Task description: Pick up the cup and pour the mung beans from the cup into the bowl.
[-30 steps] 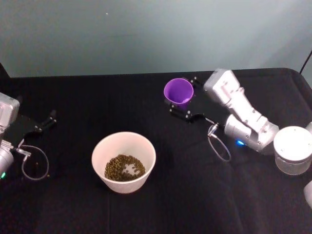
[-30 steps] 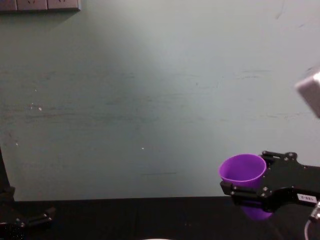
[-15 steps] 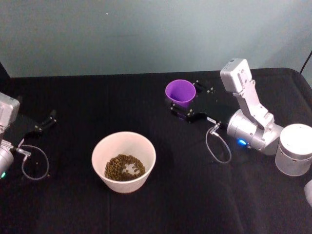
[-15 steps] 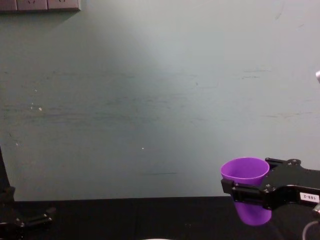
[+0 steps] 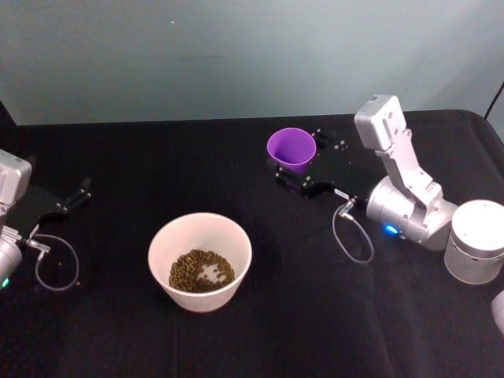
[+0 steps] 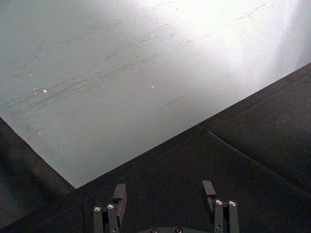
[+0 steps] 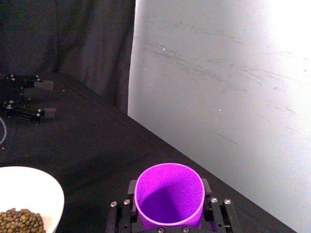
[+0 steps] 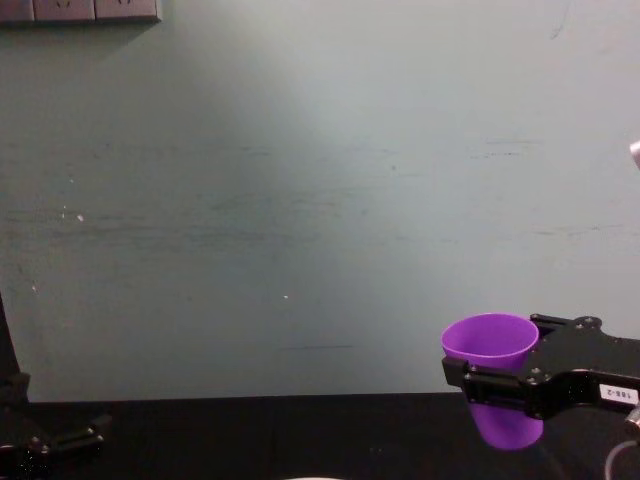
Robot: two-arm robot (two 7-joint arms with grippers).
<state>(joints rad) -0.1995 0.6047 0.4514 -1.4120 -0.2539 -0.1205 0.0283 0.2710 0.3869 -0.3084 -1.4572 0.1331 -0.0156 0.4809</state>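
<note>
Purple and smooth, the cup [image 5: 291,149] stood upright in the right tool [image 5: 303,172], its black fingers clamped on the tapered sides, over the black cloth surface [image 5: 118,331]. A small white label on the tool was perhaps "188-2". Nearer sat the white bowl [image 5: 200,261], holding mung beans [image 5: 201,271]. The left tool [image 6: 165,196] rested spread wide.

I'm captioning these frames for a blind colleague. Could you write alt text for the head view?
The right pincer holds the purple cup upright near the back of the black table. The white bowl, nearer the front and to the left, already has mung beans in it. The left pincer rests at the table's left edge.
</note>
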